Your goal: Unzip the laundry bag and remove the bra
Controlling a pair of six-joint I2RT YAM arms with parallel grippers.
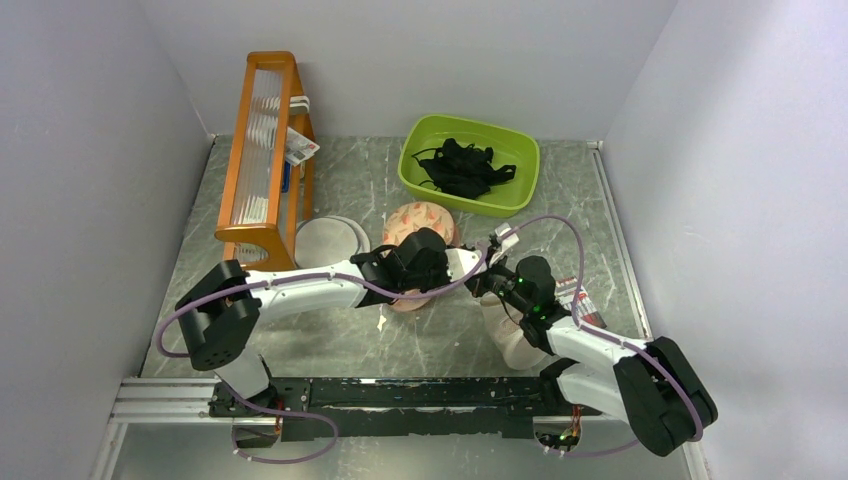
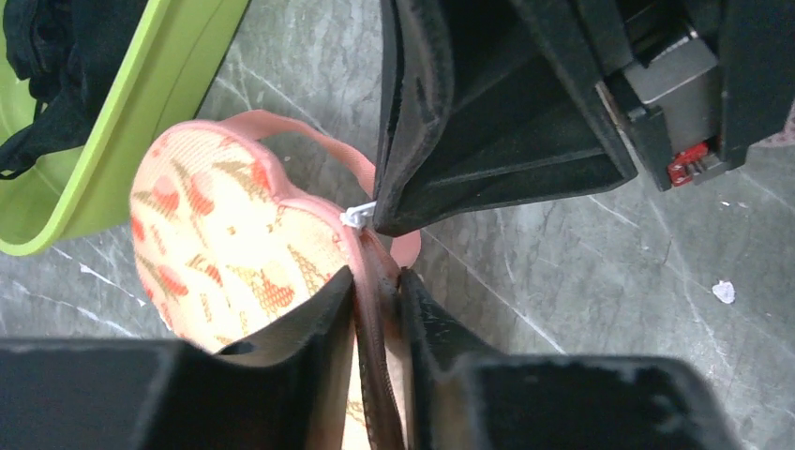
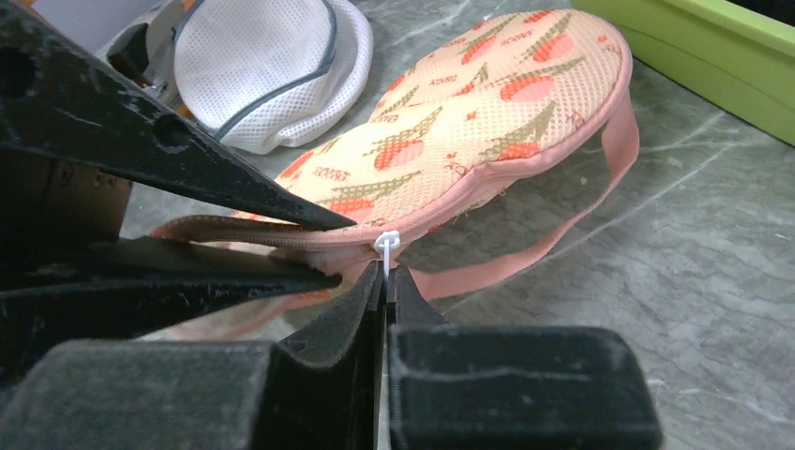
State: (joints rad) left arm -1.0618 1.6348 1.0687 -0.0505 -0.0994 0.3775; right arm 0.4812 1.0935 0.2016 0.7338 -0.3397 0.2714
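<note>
Right wrist view: my right gripper (image 3: pixel 385 274) pinches the white zip pull (image 3: pixel 386 244) of the laundry bag (image 3: pixel 469 122) held up above the table (image 3: pixel 675 281), my left gripper (image 2: pixel 377 286) clamps its pink edging (image 2: pixel 375 375), so I'd draw the pull steadily along the seam.

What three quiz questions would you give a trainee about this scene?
1. True or false: the laundry bag lies inside the green tub.
2. The right arm's jaws pinch: A) the white zip pull, B) a black garment, C) the mesh disc.
3. Which arm's jaws clamp the bag's pink edging?
Key: 1 false; 2 A; 3 left arm's jaws.
</note>
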